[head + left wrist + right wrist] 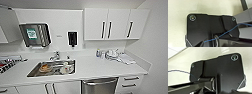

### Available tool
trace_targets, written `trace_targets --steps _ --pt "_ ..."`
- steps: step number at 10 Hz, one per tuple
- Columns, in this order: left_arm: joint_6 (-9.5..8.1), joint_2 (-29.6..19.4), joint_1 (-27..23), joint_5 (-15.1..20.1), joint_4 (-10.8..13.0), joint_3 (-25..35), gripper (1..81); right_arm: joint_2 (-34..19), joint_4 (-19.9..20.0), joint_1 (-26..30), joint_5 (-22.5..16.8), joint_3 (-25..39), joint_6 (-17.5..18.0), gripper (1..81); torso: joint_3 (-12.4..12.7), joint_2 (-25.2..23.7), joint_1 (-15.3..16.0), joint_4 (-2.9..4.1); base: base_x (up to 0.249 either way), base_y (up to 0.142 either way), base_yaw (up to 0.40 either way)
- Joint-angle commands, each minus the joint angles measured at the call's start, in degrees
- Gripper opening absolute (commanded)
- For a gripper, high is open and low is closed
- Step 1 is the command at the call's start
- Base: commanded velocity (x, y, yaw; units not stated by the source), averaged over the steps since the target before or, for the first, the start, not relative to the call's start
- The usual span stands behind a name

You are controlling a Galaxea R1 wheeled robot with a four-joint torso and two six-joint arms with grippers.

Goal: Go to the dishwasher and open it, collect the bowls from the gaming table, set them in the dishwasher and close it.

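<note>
The dishwasher [99, 88] sits under the white counter [100, 68], low in the head view and right of the middle. Its brushed steel front is shut, and the bar handle [100, 82] runs along its top edge. The bowls and the gaming table are out of view. Each wrist view looks past the arm's own dark plate onto a pale floor.
A steel sink [33, 73] with several dishes lies left of the dishwasher, with the tap [55, 56] behind it. White cups and plates [111, 54] stand at the counter's back right. Drawers [131, 82] and a side wall [157, 50] close off the right.
</note>
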Motion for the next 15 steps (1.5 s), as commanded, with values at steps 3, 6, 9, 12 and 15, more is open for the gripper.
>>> trace_targets --steps 3,6,9,12,15 --pt "0.18 -0.65 -2.56 2.86 0.42 0.53 81.1 -0.99 -0.48 2.67 -3.28 0.61 -0.06 81.1 0.0 0.0 0.01 0.0 0.135 0.0 0.0" --pt "0.18 -0.65 -2.47 2.86 0.42 0.53 81.1 -0.9 -0.48 2.67 -3.36 0.53 -0.06 81.1 0.0 0.0 0.01 0.0 0.135 0.0 0.0" --pt "0.18 -0.65 -2.47 2.86 0.33 0.53 81.1 -0.9 -0.22 2.76 -3.36 0.61 -0.05 81.1 -0.02 0.02 0.06 0.0 0.078 0.0 0.0" --pt "0.09 -2.76 -2.3 2.86 0.51 2.81 81.1 -2.92 -0.13 2.32 -3.89 3.86 0.03 81.1 -0.02 0.02 0.03 0.0 0.0 0.0 0.0" --pt "0.0 -16.08 -1.77 -1.0 0.5 19.12 81.1 -12.82 1.18 2.32 -3.97 17.8 1.43 81.1 -0.02 0.02 0.01 0.0 0.0 0.0 0.0"
